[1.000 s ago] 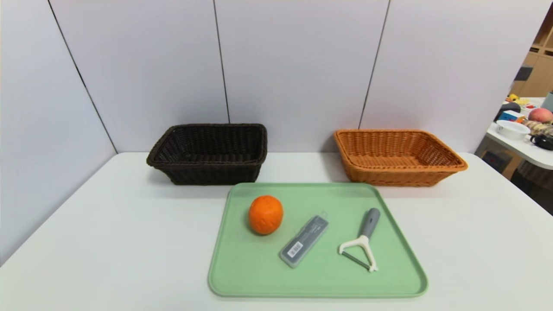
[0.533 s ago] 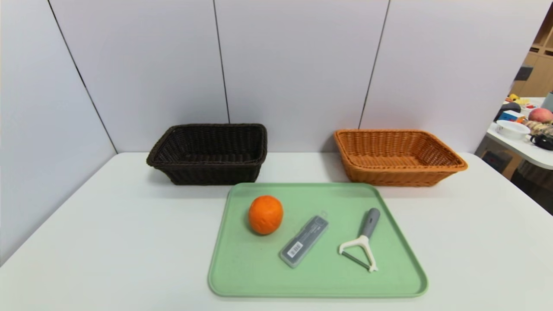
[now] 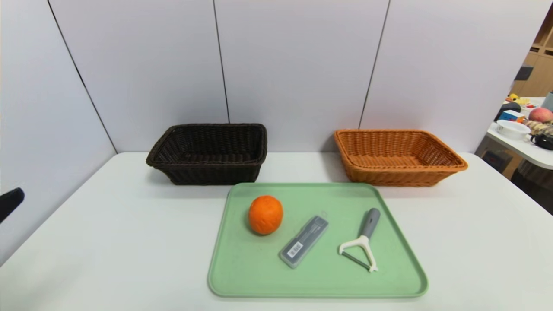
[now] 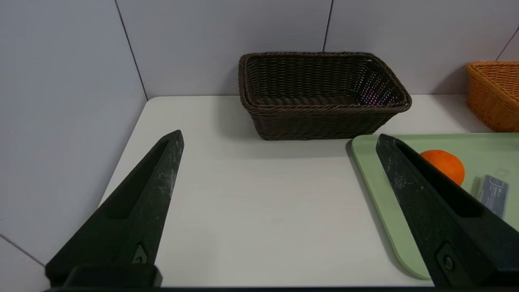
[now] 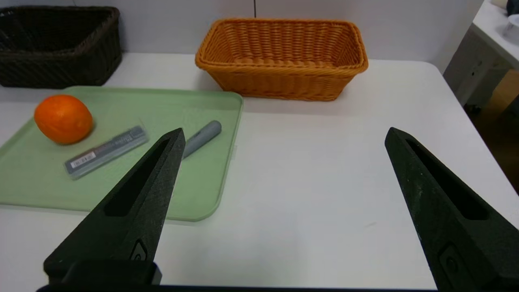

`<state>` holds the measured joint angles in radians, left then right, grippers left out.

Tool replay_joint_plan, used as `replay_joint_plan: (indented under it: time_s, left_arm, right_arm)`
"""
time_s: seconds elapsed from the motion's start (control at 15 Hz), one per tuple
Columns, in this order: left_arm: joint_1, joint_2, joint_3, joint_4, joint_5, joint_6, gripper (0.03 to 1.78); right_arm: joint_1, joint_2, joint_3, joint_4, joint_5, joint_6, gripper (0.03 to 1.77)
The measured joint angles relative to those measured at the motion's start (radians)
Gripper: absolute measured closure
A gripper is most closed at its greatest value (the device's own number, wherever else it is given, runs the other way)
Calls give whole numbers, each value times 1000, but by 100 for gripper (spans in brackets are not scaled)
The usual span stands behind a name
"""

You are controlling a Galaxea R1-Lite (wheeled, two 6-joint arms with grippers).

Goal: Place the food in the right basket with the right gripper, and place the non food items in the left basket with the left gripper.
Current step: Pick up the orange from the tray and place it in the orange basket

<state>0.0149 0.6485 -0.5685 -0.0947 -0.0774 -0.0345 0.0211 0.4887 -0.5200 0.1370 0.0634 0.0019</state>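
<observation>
An orange (image 3: 265,214) lies on a green tray (image 3: 402,276), beside a grey flat case (image 3: 303,241) and a peeler (image 3: 362,242) with a grey handle and white head. Behind the tray stand a dark brown basket (image 3: 207,153) on the left and an orange wicker basket (image 3: 397,156) on the right, both empty. My left gripper (image 4: 279,140) hangs open over bare table left of the tray, with one fingertip (image 3: 11,203) showing at the head view's left edge. My right gripper (image 5: 284,136) is open over bare table right of the tray, out of the head view.
Grey wall panels close the table at the back and left. The table's right edge (image 5: 466,121) drops off, with another table (image 3: 522,142) holding clutter beyond it. In the right wrist view the peeler's handle (image 5: 202,136) lies near the tray's edge.
A black fingertip of my left gripper has come into the head view at the left edge. The things on the tray and the baskets have not moved.
</observation>
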Motion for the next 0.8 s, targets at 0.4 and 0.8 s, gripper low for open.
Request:
replay_joint_plan:
  time_s: [0.4, 0.8]
  left_arm:
    - [1, 32, 86, -21, 9, -1, 12]
    - [1, 24, 101, -10, 17, 7, 12]
  right_arm:
    - [19, 154, 81, -204, 5, 7, 10]
    - [160, 377, 115, -449, -6, 7, 10]
